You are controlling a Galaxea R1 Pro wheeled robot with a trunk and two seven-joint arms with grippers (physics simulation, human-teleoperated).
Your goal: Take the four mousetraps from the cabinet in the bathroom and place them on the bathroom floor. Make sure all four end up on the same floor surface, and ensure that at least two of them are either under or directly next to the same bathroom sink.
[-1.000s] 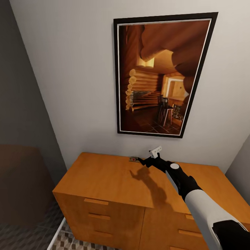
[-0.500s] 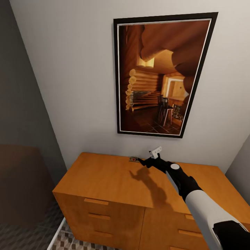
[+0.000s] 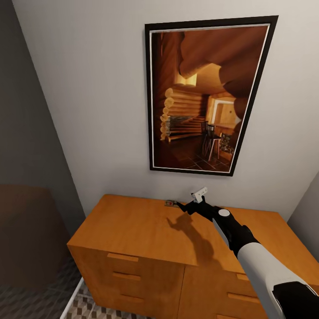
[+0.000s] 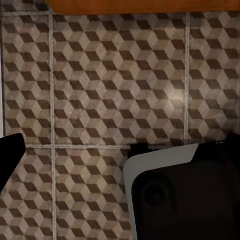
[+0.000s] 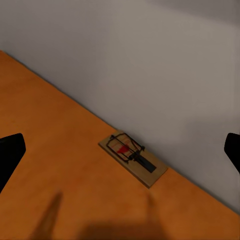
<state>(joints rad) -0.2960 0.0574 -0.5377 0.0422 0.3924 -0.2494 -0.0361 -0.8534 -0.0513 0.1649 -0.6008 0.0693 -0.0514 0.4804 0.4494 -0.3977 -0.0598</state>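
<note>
One mousetrap (image 3: 169, 203), a small wooden board with dark wire, lies on top of the orange-brown cabinet (image 3: 133, 230) near its back edge, against the wall. My right gripper (image 3: 182, 204) hovers just to the right of it, low over the cabinet top. In the right wrist view the mousetrap (image 5: 132, 159) lies ahead, between the two spread fingers of the open right gripper (image 5: 122, 146), which holds nothing. My left gripper (image 4: 120, 150) hangs open over the cube-patterned bathroom floor (image 4: 110, 85).
A large framed picture (image 3: 206, 95) hangs on the wall above the cabinet. Drawer fronts with bar handles (image 3: 122, 257) face me. A dark brown rounded object (image 3: 26, 230) stands at the left. Patterned floor (image 3: 84, 308) shows below the cabinet's left corner.
My right arm has shifted very slightly to the right; the mousetrap has not moved.
</note>
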